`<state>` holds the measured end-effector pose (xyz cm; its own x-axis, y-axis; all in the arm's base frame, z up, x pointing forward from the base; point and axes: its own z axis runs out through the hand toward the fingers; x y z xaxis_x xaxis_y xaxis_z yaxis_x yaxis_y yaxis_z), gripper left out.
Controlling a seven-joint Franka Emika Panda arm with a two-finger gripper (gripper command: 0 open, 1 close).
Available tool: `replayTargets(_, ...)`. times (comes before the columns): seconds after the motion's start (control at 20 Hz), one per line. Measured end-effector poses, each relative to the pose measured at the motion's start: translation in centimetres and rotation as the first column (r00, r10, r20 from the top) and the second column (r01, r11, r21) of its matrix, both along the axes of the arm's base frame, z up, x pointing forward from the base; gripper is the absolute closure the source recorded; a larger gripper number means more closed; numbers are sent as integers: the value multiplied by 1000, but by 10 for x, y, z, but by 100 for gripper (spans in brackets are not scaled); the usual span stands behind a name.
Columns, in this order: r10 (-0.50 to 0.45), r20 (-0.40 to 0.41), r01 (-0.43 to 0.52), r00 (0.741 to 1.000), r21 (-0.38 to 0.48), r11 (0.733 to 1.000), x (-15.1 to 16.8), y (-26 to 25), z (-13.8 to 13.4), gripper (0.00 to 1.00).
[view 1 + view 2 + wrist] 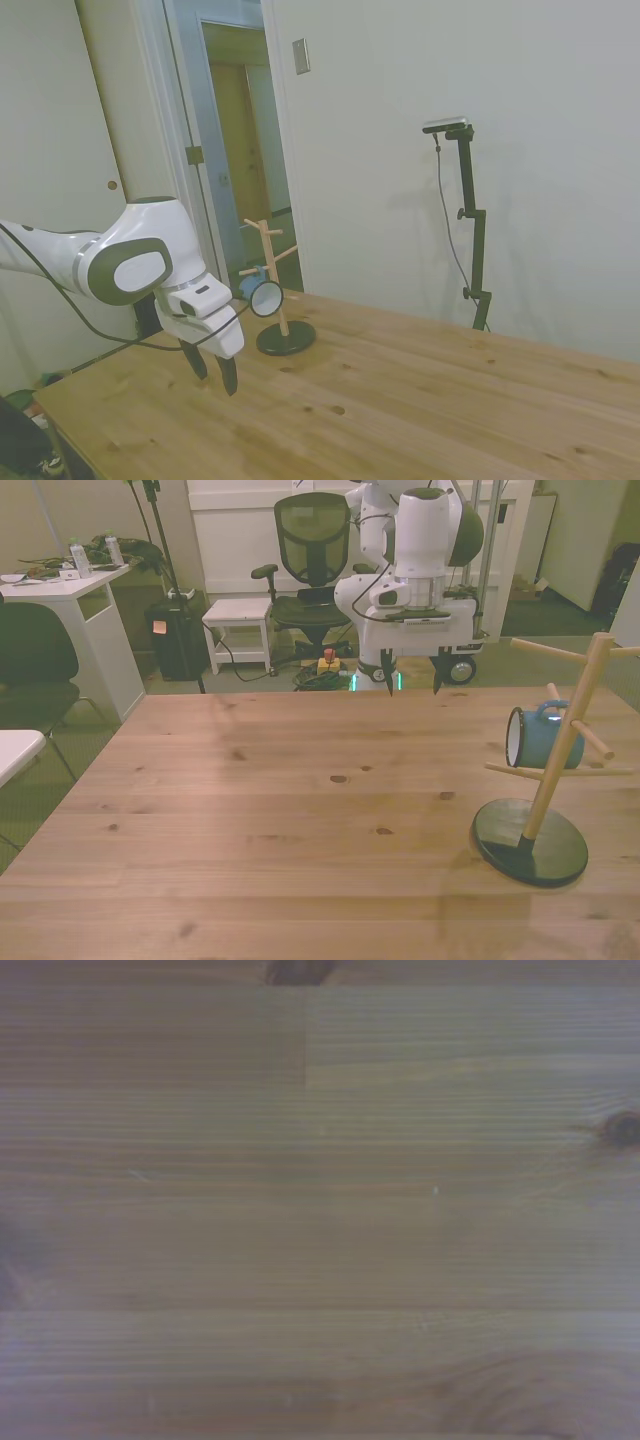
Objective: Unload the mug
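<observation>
From the side, my two-finger gripper (213,368) hangs above the wooden table (420,400), fingers apart and empty; the small light-blue enamel mug (262,295) hangs on the wooden peg stand with round black base (283,335), nearby. In the front view, the mug (540,736) sits at the front view's right, mouth sideways, well apart from my gripper (410,680). My wrist camera shows only blurred, probably bare, table planks (320,1210).

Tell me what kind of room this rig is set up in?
Probably an office or lab room, not a kitchen: behind the wooden table stand a mesh office chair and a white desk, and the side view shows an interior doorway. The hand hangs open, apart from the mug on its peg stand.
</observation>
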<state>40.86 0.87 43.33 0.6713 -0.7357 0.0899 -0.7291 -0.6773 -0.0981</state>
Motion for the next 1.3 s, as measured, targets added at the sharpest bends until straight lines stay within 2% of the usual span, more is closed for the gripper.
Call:
replayTargets(0.15, 14, 4, -14, 1000, 14, 1000, 0, -2, 1, 0)
replayTargets(0.35, 22, 55, -23, 998, 25, 999, 9, -13, 19, 0)
replayTargets(0.6, 38, 184, -54, 982, 83, 995, 40, -12, 39, 0)
replayTargets(0.8, 44, 216, -71, 975, 121, 990, 70, -4, 42, 0)
replayTargets(1.05, 83, 337, -148, 938, 171, 974, 97, 4, 42, 0)
replayTargets(1.3, 138, 383, -236, 913, 222, 946, 130, 24, 28, 0)
